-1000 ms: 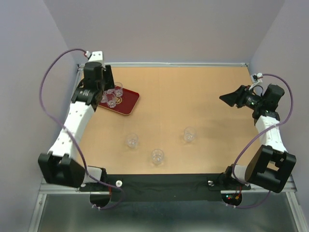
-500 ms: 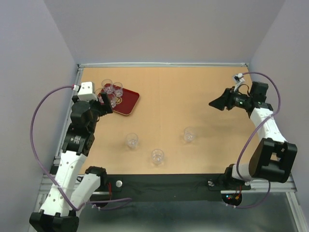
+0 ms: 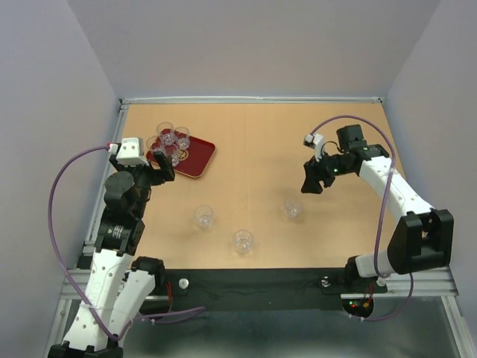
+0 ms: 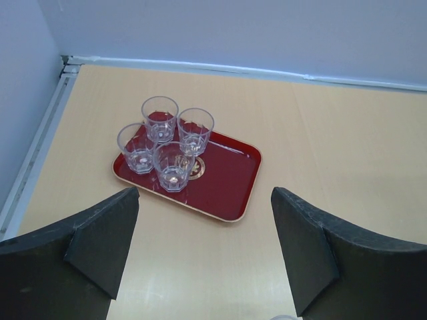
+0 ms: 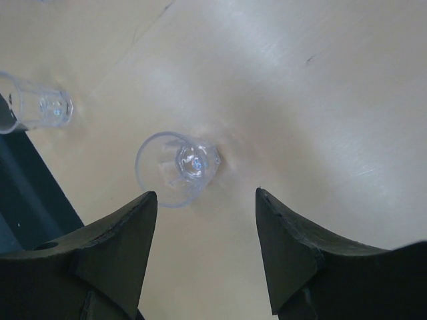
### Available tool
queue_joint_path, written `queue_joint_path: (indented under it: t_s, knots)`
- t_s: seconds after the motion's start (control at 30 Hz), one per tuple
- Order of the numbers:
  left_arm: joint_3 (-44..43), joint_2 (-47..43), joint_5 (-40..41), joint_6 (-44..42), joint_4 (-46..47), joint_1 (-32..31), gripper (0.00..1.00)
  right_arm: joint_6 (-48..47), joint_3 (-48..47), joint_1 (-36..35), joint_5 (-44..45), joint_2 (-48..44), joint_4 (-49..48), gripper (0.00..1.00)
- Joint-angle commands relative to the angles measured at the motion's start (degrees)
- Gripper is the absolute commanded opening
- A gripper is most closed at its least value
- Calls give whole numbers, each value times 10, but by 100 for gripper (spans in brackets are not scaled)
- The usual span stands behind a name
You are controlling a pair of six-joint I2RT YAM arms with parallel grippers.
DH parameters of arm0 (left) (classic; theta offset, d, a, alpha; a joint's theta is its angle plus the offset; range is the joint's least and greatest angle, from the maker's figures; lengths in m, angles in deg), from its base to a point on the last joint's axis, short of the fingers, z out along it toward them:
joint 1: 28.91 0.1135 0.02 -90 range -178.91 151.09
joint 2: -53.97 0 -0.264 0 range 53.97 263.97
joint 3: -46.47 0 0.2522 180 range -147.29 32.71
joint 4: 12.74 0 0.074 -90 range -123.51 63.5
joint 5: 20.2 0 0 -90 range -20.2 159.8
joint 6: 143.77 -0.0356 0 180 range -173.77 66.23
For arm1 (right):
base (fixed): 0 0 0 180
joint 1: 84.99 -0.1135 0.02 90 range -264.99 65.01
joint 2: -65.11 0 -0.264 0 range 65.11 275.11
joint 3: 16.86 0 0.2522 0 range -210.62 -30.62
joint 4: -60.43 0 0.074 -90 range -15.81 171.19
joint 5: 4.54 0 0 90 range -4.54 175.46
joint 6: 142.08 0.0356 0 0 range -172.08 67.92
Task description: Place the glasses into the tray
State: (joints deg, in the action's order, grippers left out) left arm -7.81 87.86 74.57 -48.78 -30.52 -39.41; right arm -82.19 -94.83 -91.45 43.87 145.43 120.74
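The dark red tray [image 3: 200, 159] lies at the far left of the table and holds several clear glasses [image 3: 173, 154], bunched in its far-left part. In the left wrist view the tray [image 4: 230, 179] and its glasses [image 4: 173, 166] lie ahead. My left gripper [image 3: 158, 168] [image 4: 203, 250] is open and empty, just short of the tray's near side. Three glasses stand loose on the table: one [image 3: 203, 217], one [image 3: 242, 240] and one [image 3: 293, 208]. My right gripper [image 3: 311, 180] [image 5: 203, 230] is open and empty, hovering just beyond the rightmost glass [image 5: 177, 167].
A black mat [image 3: 261, 287] runs along the near edge. A raised rail [image 3: 253, 99] borders the far edge, and walls stand close at left and right. A second loose glass [image 5: 40, 107] shows at the left of the right wrist view.
My right arm has swung left and back, from the right edge toward the rightmost loose glass. My left arm has pulled back from over the tray to its near side.
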Motion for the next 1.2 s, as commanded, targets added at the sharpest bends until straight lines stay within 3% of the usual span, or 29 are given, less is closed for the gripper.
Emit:
queue_joint_path:
  t_s: [0.0, 0.37, 0.67, 0.73, 0.87, 0.9, 1.0, 1.17]
  knots:
    - [2, -8, -3, -2, 37, -1, 92, -29, 18, -58, 62, 1, 34, 66]
    - [3, -14, -7, -1, 37, -1, 92, 10, 40, -130, 162, 23, 1, 58]
    - [3, -18, -10, -2, 37, -1, 92, 41, 42, -156, 193, 56, -32, 54]
    - [3, -19, -9, -2, 37, -1, 92, 50, 43, -161, 202, 68, -37, 50]
    - [4, -22, -13, 0, 37, -1, 92, 60, 40, -163, 211, 76, -43, 28]
    - [5, -22, -15, 5, 51, -1, 92, 62, 37, -163, 214, 75, -44, 17]
    - [34, -24, -34, 48, 76, -1, 99, 64, 24, -163, 217, 67, -44, 1]
    - [32, 11, -144, 67, 97, -3, 99, 67, -24, -164, 229, 60, -44, 1]
